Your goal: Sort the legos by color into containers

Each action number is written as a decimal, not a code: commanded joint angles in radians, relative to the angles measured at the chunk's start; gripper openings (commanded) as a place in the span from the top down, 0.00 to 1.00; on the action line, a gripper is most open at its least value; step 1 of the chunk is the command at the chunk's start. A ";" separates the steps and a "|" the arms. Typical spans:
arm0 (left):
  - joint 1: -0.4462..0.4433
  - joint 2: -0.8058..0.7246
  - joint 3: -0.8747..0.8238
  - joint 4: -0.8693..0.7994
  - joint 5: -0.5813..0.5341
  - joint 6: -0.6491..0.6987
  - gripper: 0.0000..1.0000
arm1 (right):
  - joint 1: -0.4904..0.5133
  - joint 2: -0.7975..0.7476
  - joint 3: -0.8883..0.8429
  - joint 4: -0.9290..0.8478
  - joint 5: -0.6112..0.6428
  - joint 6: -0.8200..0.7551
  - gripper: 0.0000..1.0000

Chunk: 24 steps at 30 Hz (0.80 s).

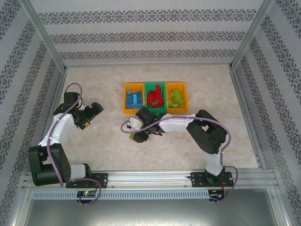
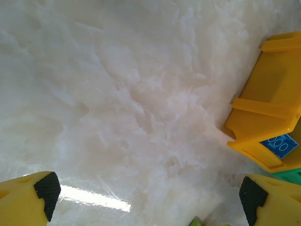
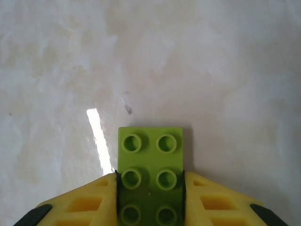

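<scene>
**A:** Worktop check. Three bins stand in a row, and the right orange bin holds green bricks. Where are our tools?

**B:** Left tool is spread wide over bare worktop, beside the left orange bin. Right tool pinches one green lego by its long sides. The brick apparently lies flat on the worktop, in front of the bins.

**A:** Our judgement: we lift straight up and clear the rim. Then we carry it level to the right orange bin and release low.
</scene>
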<state>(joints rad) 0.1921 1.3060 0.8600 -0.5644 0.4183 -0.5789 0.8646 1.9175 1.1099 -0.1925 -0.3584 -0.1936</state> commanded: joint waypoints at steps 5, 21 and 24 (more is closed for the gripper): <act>0.015 -0.038 -0.024 0.011 -0.014 0.025 0.01 | -0.055 -0.116 -0.131 -0.142 0.064 0.131 0.73; 0.015 -0.054 -0.041 0.018 -0.070 0.059 0.01 | -0.265 -0.426 -0.208 -0.233 0.144 0.183 0.74; 0.015 -0.056 -0.041 0.021 -0.070 0.058 0.01 | -0.316 -0.460 -0.201 -0.253 0.163 0.193 0.73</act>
<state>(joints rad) 0.1921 1.2694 0.8284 -0.5625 0.3618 -0.5488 0.5774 1.4971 0.9192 -0.3981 -0.2279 -0.0242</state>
